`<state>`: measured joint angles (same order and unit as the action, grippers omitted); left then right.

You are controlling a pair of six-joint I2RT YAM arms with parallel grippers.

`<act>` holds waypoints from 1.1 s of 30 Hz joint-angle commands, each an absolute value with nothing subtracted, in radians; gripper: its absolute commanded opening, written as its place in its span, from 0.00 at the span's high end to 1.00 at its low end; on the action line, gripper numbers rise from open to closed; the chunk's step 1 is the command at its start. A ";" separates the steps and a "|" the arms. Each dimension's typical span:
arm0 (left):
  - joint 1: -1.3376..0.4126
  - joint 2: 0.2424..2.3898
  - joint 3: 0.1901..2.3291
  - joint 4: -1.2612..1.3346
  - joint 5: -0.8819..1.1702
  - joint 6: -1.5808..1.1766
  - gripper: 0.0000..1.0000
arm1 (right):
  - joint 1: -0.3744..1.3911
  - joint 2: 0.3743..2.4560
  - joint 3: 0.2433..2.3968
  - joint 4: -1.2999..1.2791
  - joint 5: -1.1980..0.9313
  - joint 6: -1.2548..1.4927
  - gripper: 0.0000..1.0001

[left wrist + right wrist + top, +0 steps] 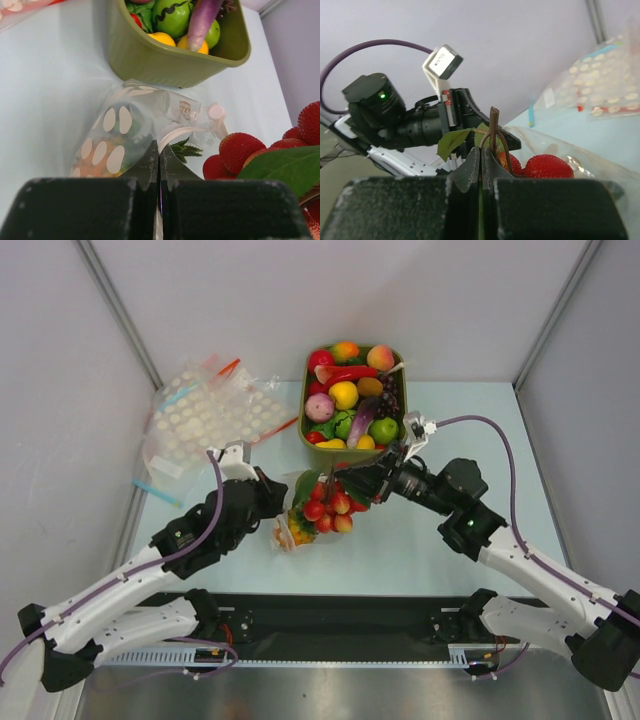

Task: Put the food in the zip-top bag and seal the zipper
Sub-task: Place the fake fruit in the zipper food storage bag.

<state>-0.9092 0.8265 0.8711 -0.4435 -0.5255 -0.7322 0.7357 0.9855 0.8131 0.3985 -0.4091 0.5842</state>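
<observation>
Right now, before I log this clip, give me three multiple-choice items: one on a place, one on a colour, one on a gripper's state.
1. Where does the heap of dotted bags lie? A) far left on the table B) between the arm bases C) far right.
2. What colour is the bin of toy fruit? A) blue B) olive green C) white.
3. How does the right gripper stand? A) wide open B) shut on the stem of the berry cluster C) shut on a spoon.
Key: 1 A, it lies left of the bin, towards the table's far edge; 2 B, its wall is olive green in the left wrist view; 3 B, it pinches the brown stem above the red berries.
</observation>
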 commanded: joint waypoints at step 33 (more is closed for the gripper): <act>-0.891 0.833 0.857 -0.333 -0.394 -0.715 1.00 | 0.816 1.224 0.769 0.776 -0.631 0.582 1.00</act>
<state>-0.9031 0.8375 0.8497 -0.3828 -0.4061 -0.7151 0.7860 1.2373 0.7650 0.7300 -0.6590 0.6708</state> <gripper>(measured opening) 0.009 0.018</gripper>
